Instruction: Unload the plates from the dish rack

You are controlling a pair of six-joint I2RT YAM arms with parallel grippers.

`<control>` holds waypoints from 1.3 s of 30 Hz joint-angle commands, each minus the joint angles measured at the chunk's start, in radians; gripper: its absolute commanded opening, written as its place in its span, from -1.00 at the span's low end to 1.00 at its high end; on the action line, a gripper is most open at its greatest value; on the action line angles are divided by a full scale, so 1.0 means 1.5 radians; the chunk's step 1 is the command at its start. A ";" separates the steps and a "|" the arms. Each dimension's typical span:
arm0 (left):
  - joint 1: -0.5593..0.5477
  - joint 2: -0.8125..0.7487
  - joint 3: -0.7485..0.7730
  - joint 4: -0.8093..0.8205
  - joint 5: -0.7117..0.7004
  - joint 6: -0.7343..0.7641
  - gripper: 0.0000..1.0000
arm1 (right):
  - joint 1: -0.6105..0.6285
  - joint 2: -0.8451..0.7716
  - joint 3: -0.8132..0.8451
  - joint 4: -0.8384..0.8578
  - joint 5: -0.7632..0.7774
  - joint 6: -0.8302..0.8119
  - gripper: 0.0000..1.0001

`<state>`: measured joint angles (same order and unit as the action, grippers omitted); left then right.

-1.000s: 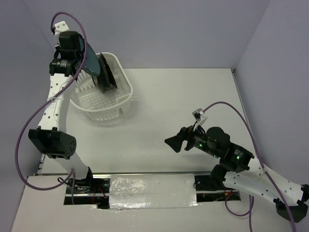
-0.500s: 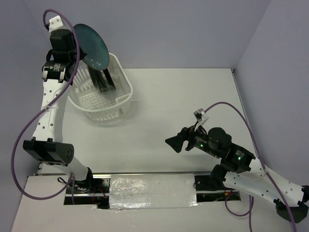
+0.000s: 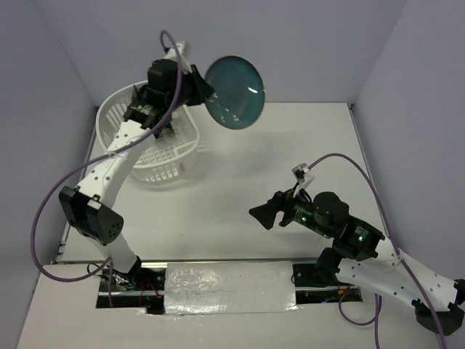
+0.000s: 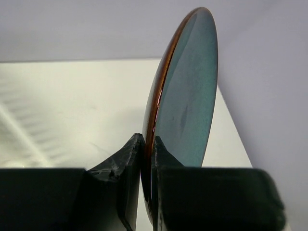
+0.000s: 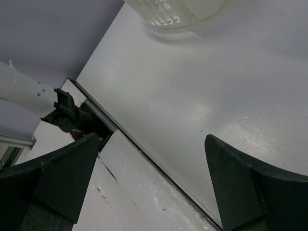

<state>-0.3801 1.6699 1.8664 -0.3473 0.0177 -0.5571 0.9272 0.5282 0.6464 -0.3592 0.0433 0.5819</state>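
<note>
1. Swung to the right since half a second ago, the left tool [image 3: 206,93] now holds the teal plate [image 3: 234,91] in the air, clear of the dish rack [image 3: 163,173] and over the worktop [image 3: 290,145] just past the rack's far right corner. Before, the plate hung above the rack's left side. The left arm [image 3: 109,171] now crosses over the rack and hides much of its inside. The right tool [image 3: 256,213] has not shifted and sits front right, well apart from the rack.
2. Left wrist: the left tool [image 4: 147,144] pinches the teal plate [image 4: 185,106] at its lower rim, one finger on each face. The plate shows edge-on and nearly upright, with pale worktop [image 4: 72,106] behind it.
3. Right wrist: the right tool [image 5: 151,139] has its fingers spread wide, with nothing between them. Beyond lies bare worktop [image 5: 192,86]. The dish rack [image 5: 173,12] is at the top edge and the left arm [image 5: 24,91] at the left.
</note>
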 commanded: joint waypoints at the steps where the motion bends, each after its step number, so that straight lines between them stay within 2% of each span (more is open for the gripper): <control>1: -0.017 0.015 -0.037 0.193 0.084 -0.050 -1.00 | 0.006 -0.018 0.002 0.019 0.018 -0.004 0.96; 4: -0.018 0.034 -0.090 0.253 0.084 -0.059 -1.00 | 0.006 -0.031 0.000 0.017 0.026 -0.003 0.96; 6: -0.019 0.076 -0.090 0.283 0.102 -0.062 -1.00 | 0.005 -0.045 -0.001 0.018 0.027 -0.003 0.97; 10: -0.036 0.177 -0.011 0.271 0.157 -0.058 -1.00 | 0.006 -0.068 -0.006 0.018 0.035 -0.005 0.98; 14: -0.039 0.257 0.022 0.275 0.194 -0.068 -1.00 | 0.006 -0.080 -0.004 0.010 0.052 -0.002 0.98; 18: -0.039 0.272 0.009 0.282 0.164 -0.062 -1.00 | 0.007 -0.092 -0.010 0.018 0.042 -0.001 0.98; 23: -0.046 0.308 0.016 0.280 0.176 -0.062 -1.00 | 0.006 -0.091 -0.009 0.016 0.040 -0.002 0.97; 35: -0.077 0.348 -0.048 0.322 0.173 -0.076 -1.00 | 0.007 -0.095 -0.010 0.019 0.029 -0.002 0.97; 39: -0.091 0.372 -0.021 0.279 0.131 -0.067 -1.00 | 0.006 -0.098 -0.005 0.010 0.040 -0.004 0.97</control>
<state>-0.4892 2.2395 1.7779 -0.0437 0.2142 -0.6415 0.9272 0.3935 0.6331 -0.3599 0.0937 0.5823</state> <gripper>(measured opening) 0.222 0.986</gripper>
